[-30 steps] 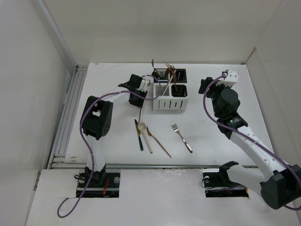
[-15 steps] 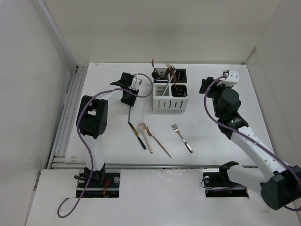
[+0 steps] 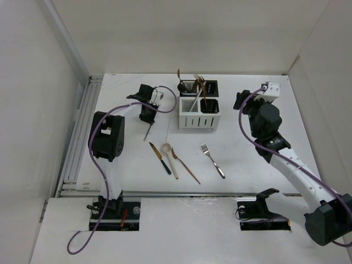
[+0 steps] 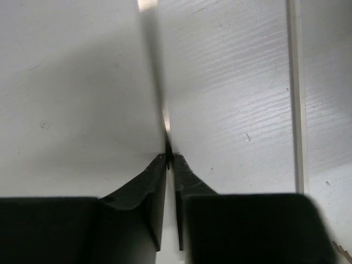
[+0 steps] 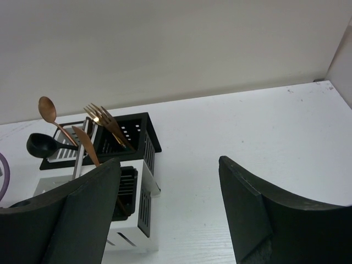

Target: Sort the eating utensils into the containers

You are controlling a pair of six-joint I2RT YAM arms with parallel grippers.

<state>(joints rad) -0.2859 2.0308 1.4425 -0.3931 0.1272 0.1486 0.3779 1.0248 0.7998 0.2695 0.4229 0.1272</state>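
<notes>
Robot lab, white-walled enclosure [image 3: 181, 38]

No text, label, brand, number or sign can be read in any of the three views. The small fittings at the left arm's base [image 3: 113, 209] in the top view may carry markings, but they are too small to tell.
</notes>
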